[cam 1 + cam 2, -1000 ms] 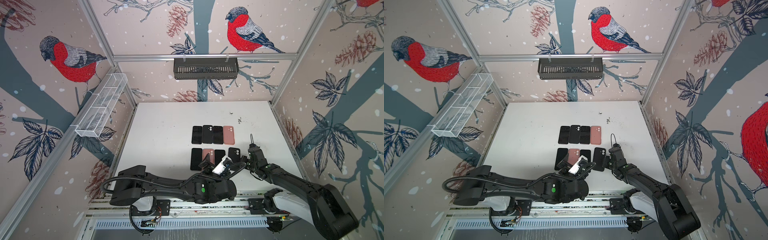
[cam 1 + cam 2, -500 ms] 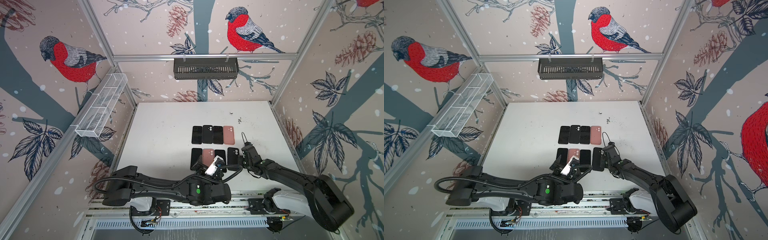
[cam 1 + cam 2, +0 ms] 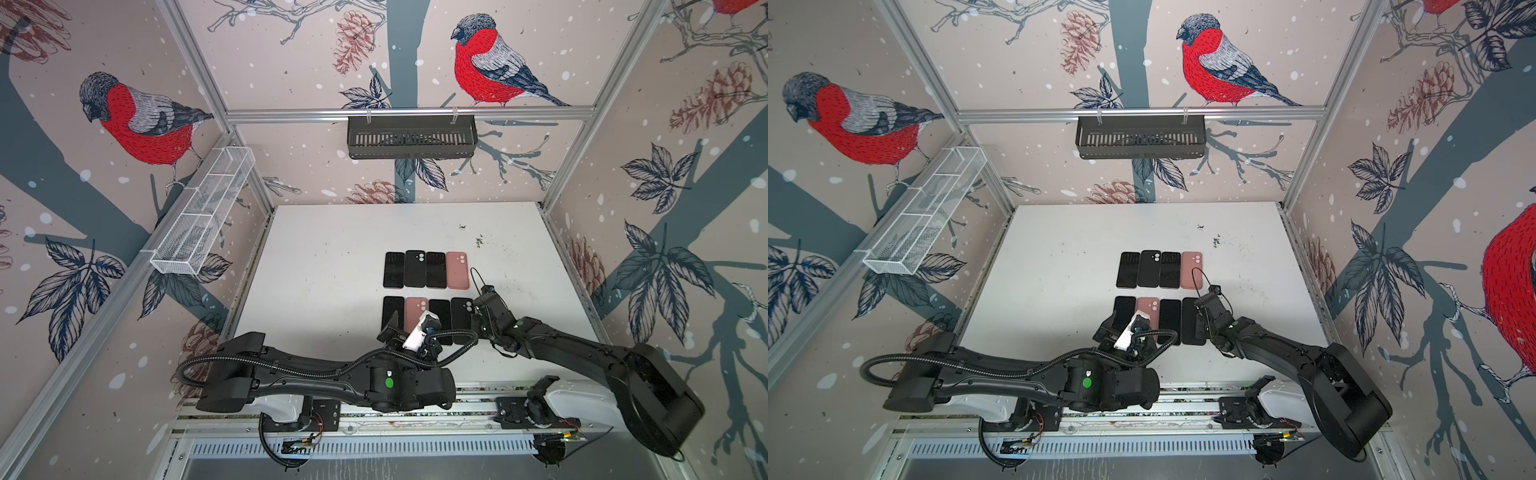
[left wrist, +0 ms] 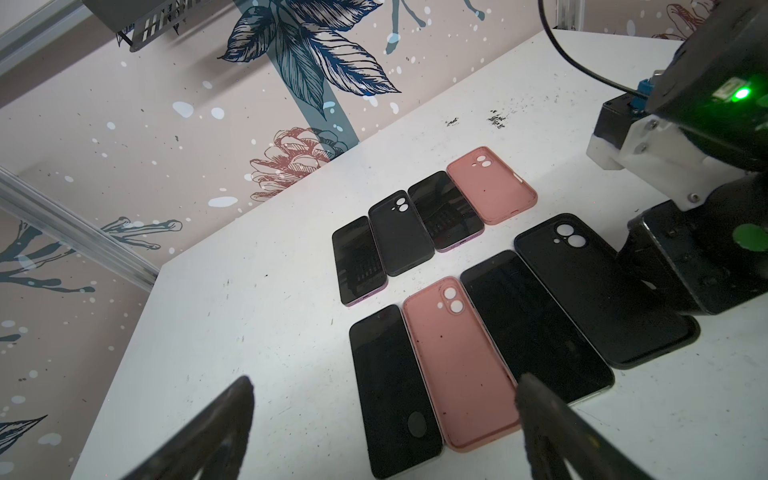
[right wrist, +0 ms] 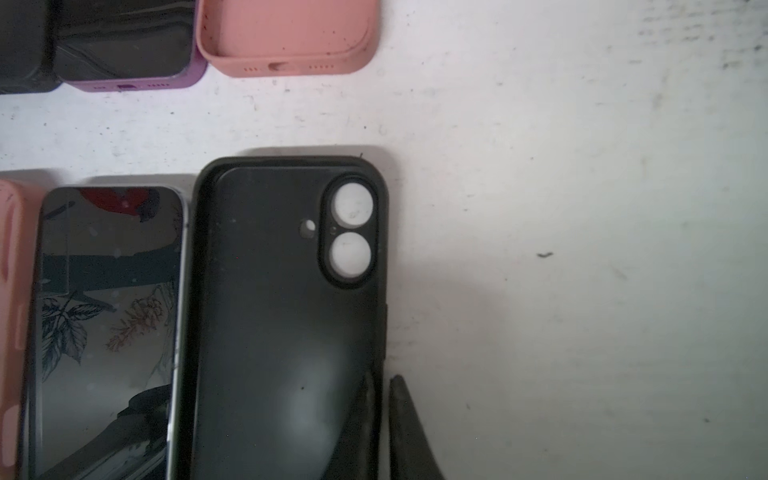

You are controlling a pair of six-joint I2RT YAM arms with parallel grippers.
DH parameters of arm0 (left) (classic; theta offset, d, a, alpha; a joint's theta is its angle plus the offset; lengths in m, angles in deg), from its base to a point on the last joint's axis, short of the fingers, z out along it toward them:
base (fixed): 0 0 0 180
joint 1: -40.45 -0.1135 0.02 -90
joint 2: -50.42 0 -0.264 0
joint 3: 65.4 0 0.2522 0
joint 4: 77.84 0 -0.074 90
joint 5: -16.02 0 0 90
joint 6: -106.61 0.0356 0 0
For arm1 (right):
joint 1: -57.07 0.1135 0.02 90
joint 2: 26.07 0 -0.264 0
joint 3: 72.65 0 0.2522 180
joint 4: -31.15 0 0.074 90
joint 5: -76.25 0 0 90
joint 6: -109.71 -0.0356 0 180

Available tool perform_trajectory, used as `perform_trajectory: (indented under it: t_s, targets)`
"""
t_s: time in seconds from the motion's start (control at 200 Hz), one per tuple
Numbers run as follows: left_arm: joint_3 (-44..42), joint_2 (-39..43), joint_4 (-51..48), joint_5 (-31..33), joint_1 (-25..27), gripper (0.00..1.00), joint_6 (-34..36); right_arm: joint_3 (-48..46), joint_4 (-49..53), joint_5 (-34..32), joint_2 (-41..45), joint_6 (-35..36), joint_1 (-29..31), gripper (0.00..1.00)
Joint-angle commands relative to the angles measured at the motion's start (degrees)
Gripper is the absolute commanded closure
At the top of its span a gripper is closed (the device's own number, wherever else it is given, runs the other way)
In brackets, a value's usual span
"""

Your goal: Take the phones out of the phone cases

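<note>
An empty black phone case (image 5: 270, 311) lies open side up at the right end of the front row (image 3: 459, 320) (image 3: 1188, 324). A bare phone (image 5: 108, 332) lies screen up just left of it (image 4: 532, 324). My right gripper (image 5: 382, 376) stands astride the case's right wall, one finger inside and one outside, with only a thin gap between them. Whether they pinch the wall does not show. In both top views it sits at that edge (image 3: 476, 328) (image 3: 1202, 328). My left gripper (image 4: 384, 382) hangs open and empty above the front row's left end (image 3: 411, 330).
The front row also holds another phone (image 4: 390, 390) and a pink case (image 4: 457, 365). Behind are two phones in purple cases (image 4: 359, 257) (image 4: 444, 208), a black case (image 4: 399, 232) and a pink case (image 4: 490, 185). Baskets hang on the left wall (image 3: 199, 216) and back wall (image 3: 411, 137).
My right gripper has moved left together with the black case, bringing it up against the phone beside it. My left gripper has shifted left along the front row, still open.
</note>
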Motion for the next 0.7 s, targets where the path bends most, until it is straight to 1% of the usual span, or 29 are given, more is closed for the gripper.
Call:
perform_trajectory:
  t_s: [0.0,0.1,0.21,0.245,0.325,0.385,0.455,0.51,0.545,0.6,0.655,0.695]
  targets:
    - [-0.3,0.9,-2.0,1.4,0.2,0.03,-4.0,-0.2,2.5,-1.3,1.4,-0.4,0.1,0.73]
    - [-0.8,1.8,-2.7,1.2,0.2,0.03,-5.5,-0.3,2.8,-1.7,3.7,-0.8,0.1,0.6]
    - [-1.5,3.8,-2.9,1.2,0.1,0.02,-7.0,-0.3,3.1,-2.0,8.4,-1.5,0.0,0.45]
    - [-1.9,4.7,-2.8,1.3,0.1,0.03,-7.2,-0.1,3.1,-1.9,10.3,-1.5,0.1,0.39]
    - [-3.3,7.4,-3.2,2.3,-0.1,0.02,-9.4,0.9,3.9,-2.5,14.8,-0.3,0.1,0.15]
    - [-5.1,10.7,-2.5,2.7,-1.1,0.02,-10.7,1.7,4.4,-4.1,18.4,1.1,0.1,0.0]
    - [-7.7,16.0,0.0,1.6,-4.1,0.02,-9.8,1.9,3.7,-6.7,23.7,2.8,0.0,0.0]
    - [-10.8,21.5,4.1,-0.9,-8.2,0.02,-6.9,0.9,0.8,-8.7,27.6,4.1,-0.4,0.0]
    - [-13.1,25.2,7.8,-2.3,-11.0,0.02,-3.9,0.3,-1.1,-9.3,30.2,5.5,-1.0,0.0]
    - [-17.4,32.2,15.4,-2.8,-14.8,0.02,3.0,-0.6,-4.9,-10.6,32.8,7.6,-2.8,0.0]
    - [-21.5,39.5,22.0,-1.6,-18.6,0.02,9.1,-1.4,-8.4,-10.8,33.8,10.3,-5.8,0.0]
    - [-24.1,44.8,25.6,-2.1,-22.1,0.02,13.0,-1.9,-11.1,-10.3,33.5,12.3,-8.5,0.0]
